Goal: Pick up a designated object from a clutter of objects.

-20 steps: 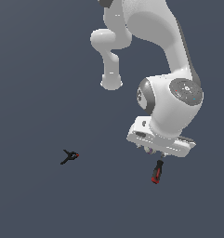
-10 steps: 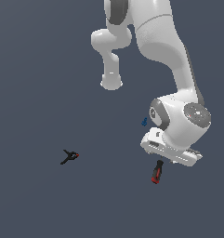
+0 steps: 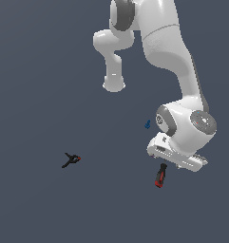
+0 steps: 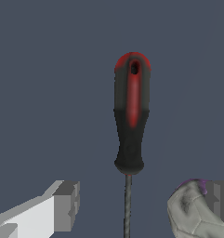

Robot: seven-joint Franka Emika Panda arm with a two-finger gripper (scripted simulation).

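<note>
The screwdriver (image 4: 130, 116) lies flat on the grey floor, its red-and-black handle pointing away from the hand. Its thin dark shaft (image 4: 128, 204) runs back between my fingers. My gripper (image 4: 143, 204) is open, with one fingertip (image 4: 67, 204) on one side of the shaft and the other (image 4: 221, 200) on the far side. The white ball with purple marks (image 4: 192, 216) sits against that second finger. In the exterior view the handle (image 3: 159, 175) sticks out from under the white hand (image 3: 177, 156); the fingers and the ball are hidden there.
A tiny blue piece (image 3: 147, 124) lies just behind the hand. A black clamp with red tips (image 3: 71, 159) lies far off toward the exterior view's left. The arm's base (image 3: 114, 84) stands at the back.
The hand has come down lower over the screwdriver and shifted slightly to the exterior view's right. The blue piece has come into view behind it.
</note>
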